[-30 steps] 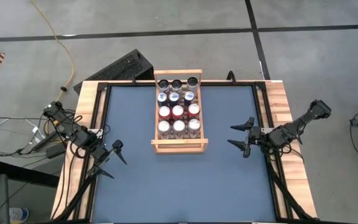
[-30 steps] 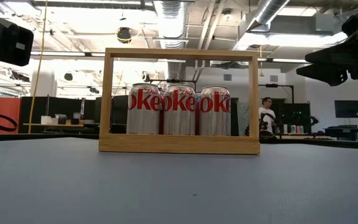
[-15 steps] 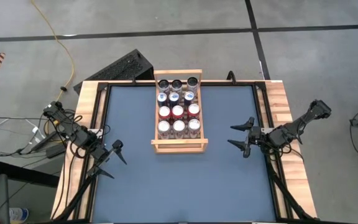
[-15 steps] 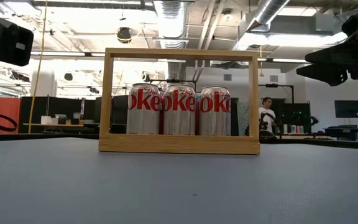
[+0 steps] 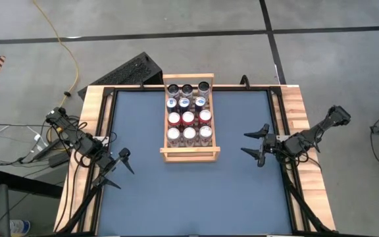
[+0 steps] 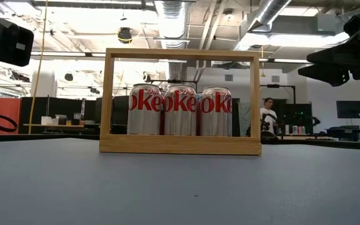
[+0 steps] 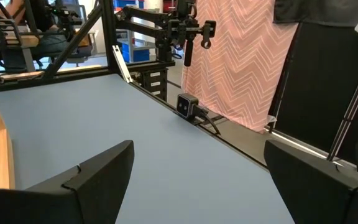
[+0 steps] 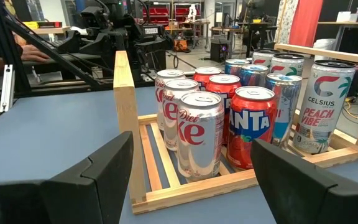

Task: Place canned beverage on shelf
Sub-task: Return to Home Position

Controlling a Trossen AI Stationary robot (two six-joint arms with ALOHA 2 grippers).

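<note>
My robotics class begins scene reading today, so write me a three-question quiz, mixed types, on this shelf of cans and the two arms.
1. True or false: the right end effector holds a can.
2. Multiple choice: how many cans stand in each row across the shelf? A two, B three, C five.
3. Short answer: which cans form the row next to the silver Diet Coke cans?
Key: 1 false; it is open and empty at the table's right edge, as is the left end effector at the left edge. 2 B. 3 The red Fanta cans.
</note>
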